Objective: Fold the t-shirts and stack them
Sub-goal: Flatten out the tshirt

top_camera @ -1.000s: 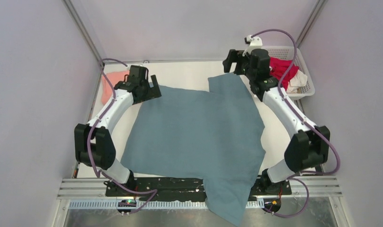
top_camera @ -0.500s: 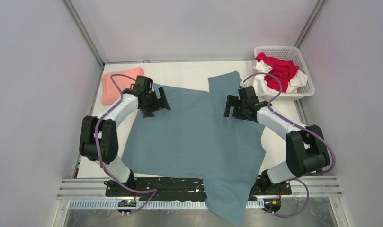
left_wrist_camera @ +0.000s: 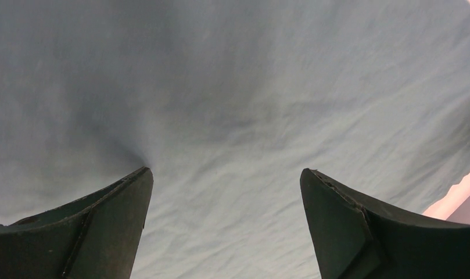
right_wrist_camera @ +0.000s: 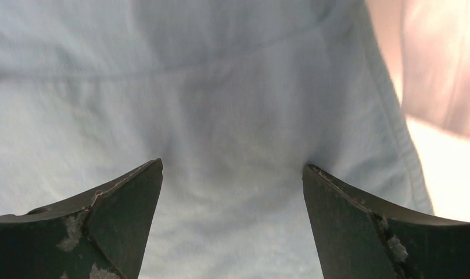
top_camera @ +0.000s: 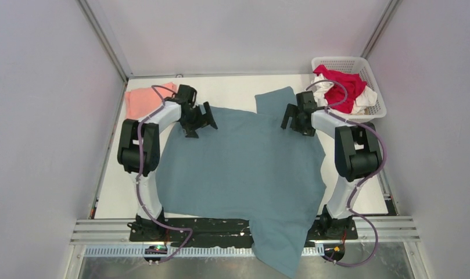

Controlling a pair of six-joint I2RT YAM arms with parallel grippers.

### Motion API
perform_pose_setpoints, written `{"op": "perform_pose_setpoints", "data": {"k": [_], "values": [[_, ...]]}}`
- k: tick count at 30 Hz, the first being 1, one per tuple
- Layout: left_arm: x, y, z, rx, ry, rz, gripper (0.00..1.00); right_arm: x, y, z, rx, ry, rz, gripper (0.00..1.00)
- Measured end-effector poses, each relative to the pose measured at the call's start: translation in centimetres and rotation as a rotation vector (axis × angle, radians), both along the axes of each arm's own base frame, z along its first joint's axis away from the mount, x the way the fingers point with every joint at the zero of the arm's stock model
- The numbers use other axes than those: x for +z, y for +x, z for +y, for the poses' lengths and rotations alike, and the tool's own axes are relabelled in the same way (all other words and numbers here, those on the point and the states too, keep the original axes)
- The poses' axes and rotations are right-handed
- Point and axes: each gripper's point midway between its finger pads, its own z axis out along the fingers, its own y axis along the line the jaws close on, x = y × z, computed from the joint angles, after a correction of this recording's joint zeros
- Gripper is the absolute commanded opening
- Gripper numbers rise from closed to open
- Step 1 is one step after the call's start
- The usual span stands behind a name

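Both the left fingers (left_wrist_camera: pixel 104 226) and right fingers (right_wrist_camera: pixel 104 226) gape wide, tips on the dusty teal cotton t-shirt (top_camera: pixel 244 168) spread flat across the white desk (top_camera: pixel 232 87), so dig in and pinch both layers evenly before folding its far edge.

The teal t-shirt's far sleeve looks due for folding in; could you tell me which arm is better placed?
Right, most likely. The right gripper, open, sits beside the far sleeve of the teal t-shirt; the left gripper, also open, is over the shirt's far left corner, farther away.
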Motion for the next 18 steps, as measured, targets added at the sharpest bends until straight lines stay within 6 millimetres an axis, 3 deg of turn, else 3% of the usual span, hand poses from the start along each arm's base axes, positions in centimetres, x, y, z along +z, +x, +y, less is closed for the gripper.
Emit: {"op": "perform_pose_setpoints", "data": {"k": [5, 18], "values": [[-0.6, 1.9, -0.9, -0.016, -0.016, 0.036, 0.99, -0.1, 3.2, -0.8, -0.031, 0.000, -0.005, 0.96], [0.0, 6.8, -2.7, -0.038, -0.144, 0.080, 0.99, 0.3, 10.1, -1.3, -0.049, 0.020, -0.014, 0.95]]}}
